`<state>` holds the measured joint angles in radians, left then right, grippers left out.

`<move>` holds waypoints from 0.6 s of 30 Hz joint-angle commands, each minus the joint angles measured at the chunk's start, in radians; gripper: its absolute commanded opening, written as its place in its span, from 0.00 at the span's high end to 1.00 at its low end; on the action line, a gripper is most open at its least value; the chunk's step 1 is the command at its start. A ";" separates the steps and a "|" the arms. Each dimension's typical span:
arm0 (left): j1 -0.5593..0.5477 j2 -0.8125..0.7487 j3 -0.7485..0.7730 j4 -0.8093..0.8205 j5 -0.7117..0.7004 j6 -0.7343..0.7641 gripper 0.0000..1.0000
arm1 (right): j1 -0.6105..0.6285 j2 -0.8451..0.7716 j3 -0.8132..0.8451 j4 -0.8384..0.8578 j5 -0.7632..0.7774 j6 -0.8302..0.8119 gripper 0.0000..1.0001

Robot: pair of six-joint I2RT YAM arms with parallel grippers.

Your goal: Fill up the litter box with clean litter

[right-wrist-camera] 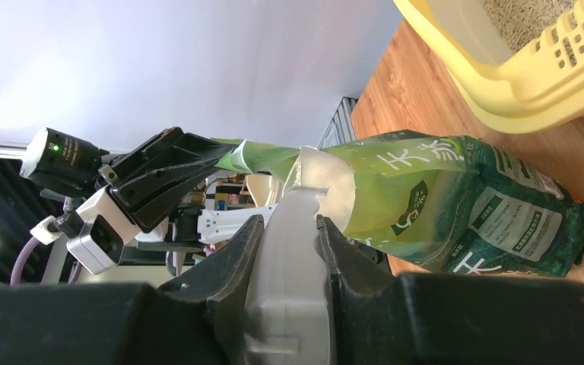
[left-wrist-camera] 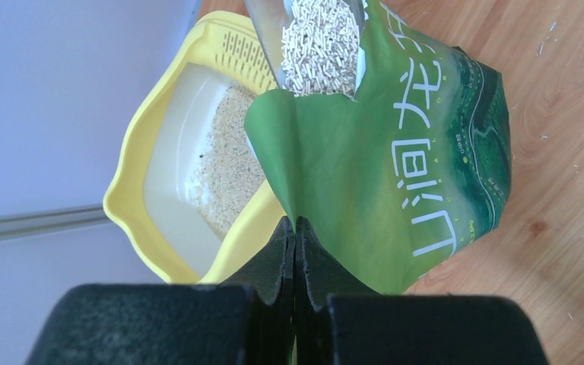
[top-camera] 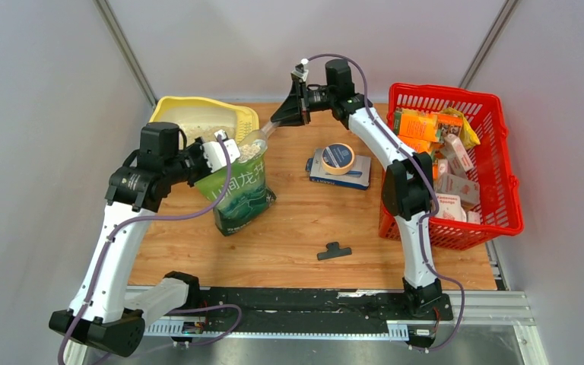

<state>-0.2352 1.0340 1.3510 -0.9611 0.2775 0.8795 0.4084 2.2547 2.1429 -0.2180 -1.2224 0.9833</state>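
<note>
The pale yellow litter box (top-camera: 169, 106) stands at the table's far left with a patch of beige litter (left-wrist-camera: 232, 160) on its floor. The green pouch (top-camera: 239, 199) stands upright just in front of it, mouth open. My left gripper (top-camera: 226, 156) is shut on the pouch's top edge; its jaws (left-wrist-camera: 295, 228) pinch the green film. My right gripper (top-camera: 293, 108) is shut on the handle of a grey plastic scoop (right-wrist-camera: 293, 251). The scoop's bowl (left-wrist-camera: 319, 46) is full of pale pellets and sits at the pouch's mouth, beside the box's near rim.
A red lattice basket (top-camera: 502, 175) of orange and pink cartons stands at the right. A tape roll (top-camera: 338, 157) lies on a blue box (top-camera: 357, 176) mid-table. A small black T-shaped piece (top-camera: 334, 251) lies near the front. Stray pellets dot the wood.
</note>
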 commanded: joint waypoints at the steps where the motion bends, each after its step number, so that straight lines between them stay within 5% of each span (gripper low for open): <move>1: 0.030 -0.028 0.057 0.110 -0.026 0.070 1.00 | -0.013 0.028 0.078 0.066 0.064 0.031 1.00; 18: 0.039 -0.048 0.025 0.145 -0.092 0.033 1.00 | -0.011 0.078 0.129 0.106 0.087 0.064 1.00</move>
<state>-0.2092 1.0363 1.3502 -0.9611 0.2470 0.8970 0.4080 2.2776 2.2120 -0.1654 -1.1526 1.0309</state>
